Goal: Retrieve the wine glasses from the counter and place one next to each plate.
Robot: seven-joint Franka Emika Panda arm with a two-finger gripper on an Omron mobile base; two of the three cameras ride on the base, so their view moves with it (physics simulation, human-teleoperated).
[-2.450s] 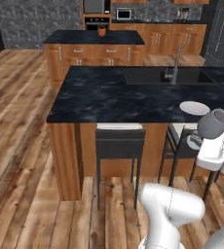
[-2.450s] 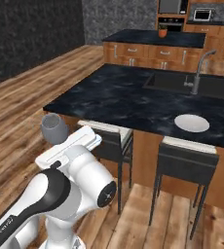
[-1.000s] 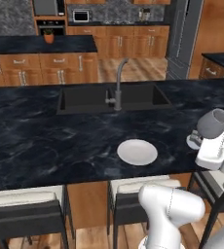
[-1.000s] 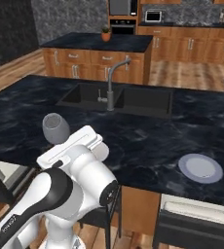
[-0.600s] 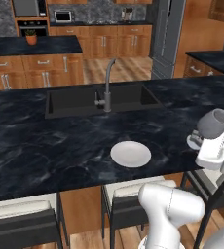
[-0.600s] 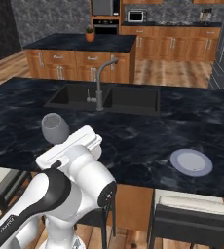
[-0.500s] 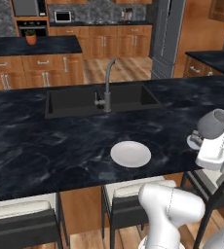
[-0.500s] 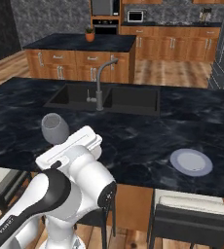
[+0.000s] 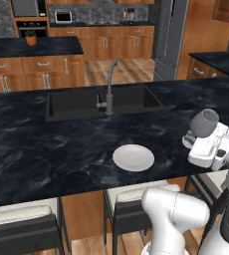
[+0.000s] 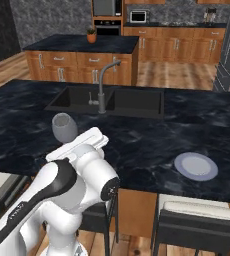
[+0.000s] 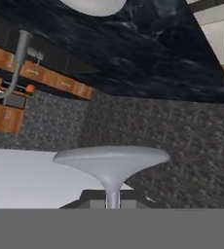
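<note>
One long black marble desk (image 9: 47, 154) runs across both base views, white veining on top, brown cabinets under it. Sink (image 9: 99, 102) is sunk into the middle of it, dark basin, with a grey curved tap (image 9: 109, 87) standing at its near edge. Second desk (image 10: 82, 44) sits farther back, wooden drawers beneath, a small potted plant (image 10: 91, 34) on top. Stools (image 9: 129, 209) with pale seats are tucked under the near edge of the main desk.

White arm (image 9: 173, 214) rises close to the camera, elbow bulky, wrist held level with the desk edge. Plate (image 9: 133, 157), round and white in the left base view, lies flat near the desk's near edge, in front of the tap and just left of the wrist. From the right base view a second plate (image 10: 196, 166) reads pale bluish-grey, well apart from the arm.

Wine glass (image 9: 204, 123), translucent grey, is carried at the wrist, bowl clear of the desk surface, tilted, off the near edge. Right base view shows its rounded bowl (image 10: 64, 127) above the white hand. Hand view shows the round foot (image 11: 111, 162) and thin stem close in, stem running down into the tool (image 11: 113, 199). Tool is clamped on the stem; fingertips themselves are mostly hidden.
</note>
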